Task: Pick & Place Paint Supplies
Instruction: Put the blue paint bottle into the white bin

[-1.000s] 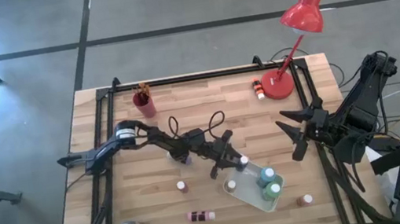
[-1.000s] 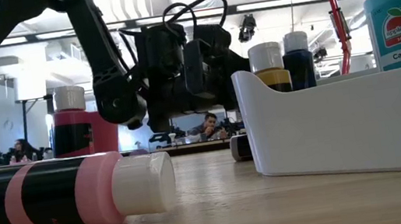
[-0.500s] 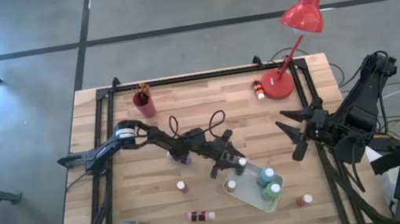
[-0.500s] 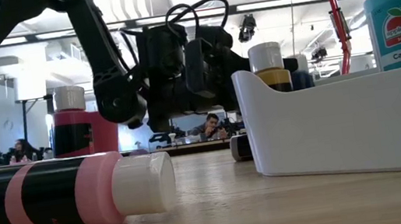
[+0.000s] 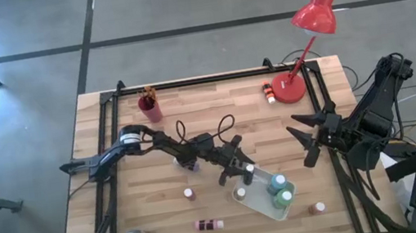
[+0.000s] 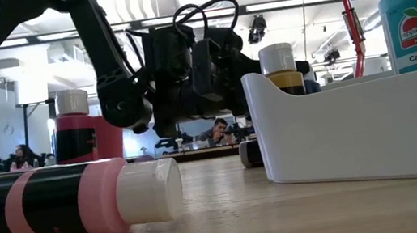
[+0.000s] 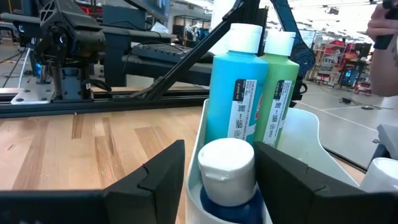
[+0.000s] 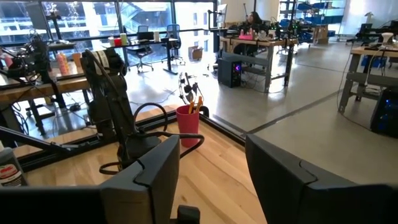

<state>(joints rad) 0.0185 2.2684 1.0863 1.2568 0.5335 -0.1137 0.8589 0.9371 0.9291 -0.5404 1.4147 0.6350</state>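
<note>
Released now, the dark-blue bottle stands inside the white tray's near edge between the left gripper's parted fingers, while the right gripper, fingers apart and empty, waits above the desk's right side.

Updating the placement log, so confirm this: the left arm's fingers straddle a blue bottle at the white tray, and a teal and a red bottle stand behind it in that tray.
One detail is wrong. The left wrist view shows the left gripper astride the blue bottle in the white tray, but the bottles behind it are a teal bottle and a green bottle, not red.
</note>
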